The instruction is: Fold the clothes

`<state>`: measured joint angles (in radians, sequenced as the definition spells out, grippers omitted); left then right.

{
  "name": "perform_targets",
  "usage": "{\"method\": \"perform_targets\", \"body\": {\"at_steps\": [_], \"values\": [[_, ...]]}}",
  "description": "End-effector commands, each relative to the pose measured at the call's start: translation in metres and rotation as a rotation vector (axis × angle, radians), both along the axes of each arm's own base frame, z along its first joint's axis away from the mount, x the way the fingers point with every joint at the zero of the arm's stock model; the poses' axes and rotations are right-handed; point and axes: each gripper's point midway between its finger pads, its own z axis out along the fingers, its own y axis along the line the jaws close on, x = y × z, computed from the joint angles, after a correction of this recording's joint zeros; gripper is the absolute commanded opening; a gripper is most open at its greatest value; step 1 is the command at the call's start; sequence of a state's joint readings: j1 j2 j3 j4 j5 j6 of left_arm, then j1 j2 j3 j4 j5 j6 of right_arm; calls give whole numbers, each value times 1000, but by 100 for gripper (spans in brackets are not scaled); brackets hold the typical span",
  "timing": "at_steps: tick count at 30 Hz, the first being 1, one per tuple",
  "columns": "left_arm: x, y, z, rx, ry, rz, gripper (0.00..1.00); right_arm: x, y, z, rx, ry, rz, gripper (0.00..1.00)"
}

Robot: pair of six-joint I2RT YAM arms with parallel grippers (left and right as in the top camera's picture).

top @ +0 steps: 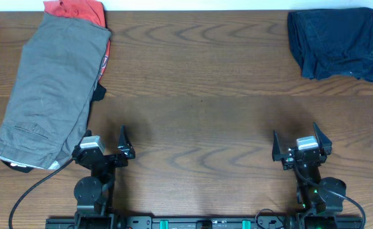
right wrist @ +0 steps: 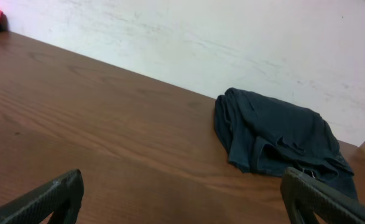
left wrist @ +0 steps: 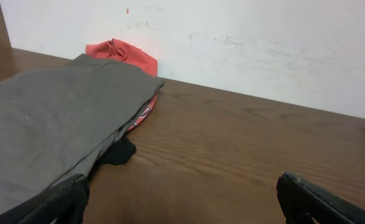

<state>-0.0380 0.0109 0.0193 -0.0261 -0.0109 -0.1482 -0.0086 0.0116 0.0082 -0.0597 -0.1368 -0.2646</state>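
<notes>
I take the grey-olive shorts (top: 49,89) as my landmark. They lie flat on the bench (top: 199,95), running lengthwise from the end close to me to the end by the white wall (left wrist: 263,43). In the overhead view a slit pocket shows near their close end.

The red-orange T-shirt (top: 75,9) lies beneath the shorts. It bunches out past their far end against the wall and shows as a thin strip along their right edge, where a bit of white lettering is visible. A small dark scrap of cloth (left wrist: 117,152) also sticks out from under that right edge.

The dark navy garment (top: 332,41) sits crumpled well apart from the shorts, far off to their right and close to the wall.

My left end effector (top: 103,141) hovers just beside the close right corner of the shorts, its fingers (left wrist: 45,202) spread wide with nothing between them. My right end effector (top: 295,135) is well apart from the shorts, off to their right. It too is spread wide and holds nothing, and it points towards the navy garment.
</notes>
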Motion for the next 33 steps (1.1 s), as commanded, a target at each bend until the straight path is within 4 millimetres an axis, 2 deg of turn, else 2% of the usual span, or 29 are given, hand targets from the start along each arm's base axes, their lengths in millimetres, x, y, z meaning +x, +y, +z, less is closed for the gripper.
{"method": "perform_targets", "body": {"at_steps": [1,9,33], "values": [[-1,3,-17,26,53,16,98,-1,5,-1,14,4,16,99],[-1,3,-17,26,53,16,98,1,-9,-1,-16,1,-61,99],[-1,3,-16,26,52,16,98,1,-11,0,-37,-5,-73,99]]}}
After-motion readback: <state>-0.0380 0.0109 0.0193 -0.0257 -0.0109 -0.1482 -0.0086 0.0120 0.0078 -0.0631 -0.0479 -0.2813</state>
